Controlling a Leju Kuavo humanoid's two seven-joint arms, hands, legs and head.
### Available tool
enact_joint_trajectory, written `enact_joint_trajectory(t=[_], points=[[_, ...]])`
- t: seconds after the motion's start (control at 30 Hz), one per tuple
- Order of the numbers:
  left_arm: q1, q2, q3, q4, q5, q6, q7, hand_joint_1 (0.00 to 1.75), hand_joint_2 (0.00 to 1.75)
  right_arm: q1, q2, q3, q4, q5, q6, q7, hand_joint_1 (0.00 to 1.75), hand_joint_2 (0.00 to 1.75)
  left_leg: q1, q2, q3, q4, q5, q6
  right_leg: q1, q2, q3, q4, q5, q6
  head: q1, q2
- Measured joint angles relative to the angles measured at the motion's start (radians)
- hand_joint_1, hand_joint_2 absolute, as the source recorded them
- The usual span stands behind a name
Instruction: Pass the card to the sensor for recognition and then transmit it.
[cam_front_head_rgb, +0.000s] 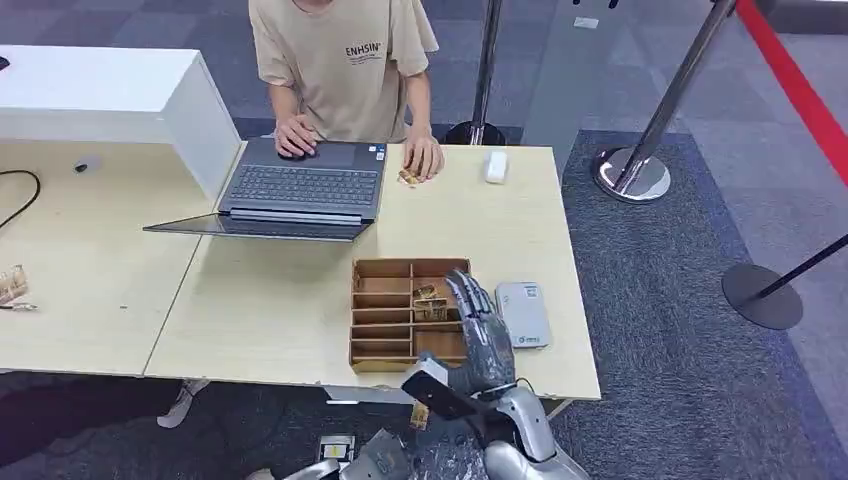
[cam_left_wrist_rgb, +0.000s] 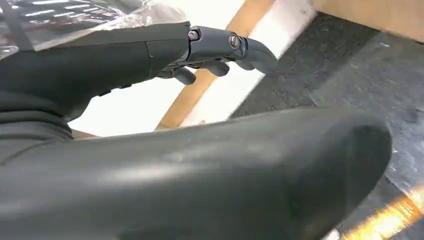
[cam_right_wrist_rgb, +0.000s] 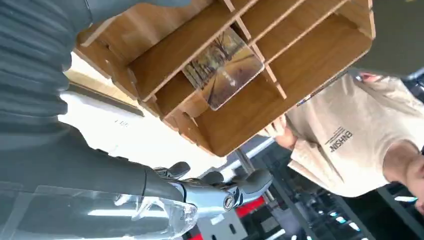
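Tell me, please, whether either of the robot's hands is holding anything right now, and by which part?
Nothing is held. The right hand hovers with fingers apart over the wooden tray, where a card stands in a slot. The left hand is empty.

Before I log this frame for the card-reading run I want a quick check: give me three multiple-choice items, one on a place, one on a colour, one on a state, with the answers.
1. Where does the grey sensor lie?
A. On the laptop
B. On the table beside the wooden organizer, on the robot's right of it
C. On the carpet

2. What colour is the person's shirt?
A. Beige
B. Red
C. Black

3. How is the right hand?
A. Gripping the laptop
B. Holding a card at the sensor
C. Over the organizer, holding nothing

Answers:
1 B: the head view shows it flat on the table, next to the wooden organizer.
2 A: the shirt is beige.
3 C: the right hand has fingers apart, and a card sits in its compartment.
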Motion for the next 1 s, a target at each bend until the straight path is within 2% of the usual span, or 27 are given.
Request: enact_joint_trajectory(t=[0.07,0.13,0.4,0.6,0.63,0.7,0.73,0.77,1.0], points=[[-0.002,0.002,-0.002,0.0,0.003,-0.03,-0.065,0.0,0.0,-0.016,0.004,0.003,0.0,-0.028,0.002,0.01,0.02,1.75,0.0,0.0,0.0,0.0,0.0,0.0,0.0,0.0,0.0,0.0,0.0,0.0,0.0,0.0],[-0.002,0.002,-0.005,0.0,0.002,-0.038,-0.091,0.0,0.0,-0.044,0.007,0.006,0.001,-0.051,0.007,0.019,0.09,1.75,0.0,0.0,0.0,0.0,0.0,0.0,0.0,0.0,0.0,0.0,0.0,0.0,0.0,0.0],[-0.004,0.002,-0.018,0.0,-0.005,-0.052,-0.094,0.0,0.0,-0.129,0.018,0.043,0.01,-0.066,0.05,0.053,0.16,1.75,0.0,0.0,0.001,0.0,0.001,-0.001,0.0,0.0,0.0,0.001,0.0,0.0,0.0,0.0],[-0.005,0.002,-0.023,0.0,-0.007,-0.052,-0.095,0.0,0.0,-0.154,0.022,0.061,0.01,-0.073,0.051,0.054,0.21,1.75,0.0,0.0,0.0,0.0,0.001,-0.001,0.0,-0.001,0.0,0.001,0.0,0.0,0.0,0.0],[-0.005,0.002,-0.024,0.0,-0.007,-0.052,-0.096,0.0,0.0,-0.158,0.023,0.066,0.011,-0.078,0.051,0.055,0.33,1.75,0.0,0.0,0.0,0.0,0.001,-0.001,0.0,-0.001,0.0,0.0,0.0,0.0,0.0,0.0],[-0.005,0.002,-0.024,0.0,-0.007,-0.052,-0.096,0.0,0.0,-0.161,0.025,0.07,0.012,-0.084,0.051,0.055,0.44,1.75,0.0,0.0,0.0,0.0,0.001,-0.001,0.0,-0.001,0.0,0.0,0.0,0.0,0.0,0.0],[-0.005,0.002,-0.024,0.0,-0.007,-0.052,-0.096,0.0,0.0,-0.162,0.025,0.072,0.014,-0.084,0.051,0.055,0.54,1.75,0.0,0.0,0.0,0.0,0.001,-0.001,0.0,-0.001,0.0,0.0,0.0,0.0,0.0,0.0],[-0.005,0.002,-0.024,0.0,-0.007,-0.052,-0.096,0.0,0.0,-0.163,0.025,0.074,0.015,-0.084,0.051,0.055,0.72,1.75,0.0,0.0,0.0,0.0,0.001,-0.001,0.0,-0.001,0.0,0.0,0.0,0.0,0.0,0.0],[-0.006,0.002,-0.026,0.0,-0.008,-0.052,-0.096,0.0,0.0,-0.164,0.025,0.086,0.027,-0.085,0.052,0.056,0.8,1.75,0.0,0.0,0.0,0.0,0.001,-0.001,0.0,-0.001,0.0,0.0,0.0,0.0,0.0,0.0]])
